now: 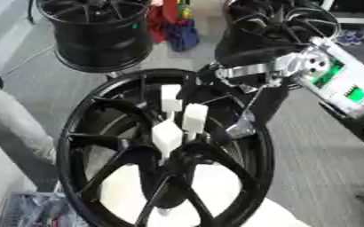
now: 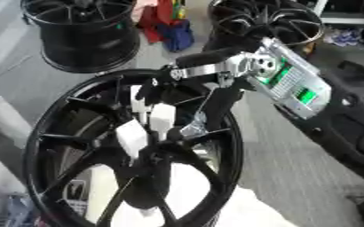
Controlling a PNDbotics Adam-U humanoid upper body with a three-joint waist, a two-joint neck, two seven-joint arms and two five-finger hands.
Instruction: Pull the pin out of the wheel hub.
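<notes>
Over the hub of the black wheel (image 1: pixel 84 146), my right hand (image 2: pixel 216 104) reaches down from the upper right, its dark fingers (image 2: pixel 197 122) pointing into the spokes just right of the centre. I cannot tell whether those fingers are curled or straight, nor whether they touch anything. Just beside them, to their left, three white block-shaped pieces (image 1: pixel 194 117) stand up from the hub on thin stems, clustered close together; which of them is the pin I cannot tell. Behind my wrist, a silver bracket (image 1: pixel 251 71) joins a forearm bearing green panels (image 1: pixel 356 94). Farther back, two more black rims (image 1: pixel 100 35) stand on the grey floor (image 1: pixel 325 159), with red and blue cloth (image 1: pixel 173 26) between them.
</notes>
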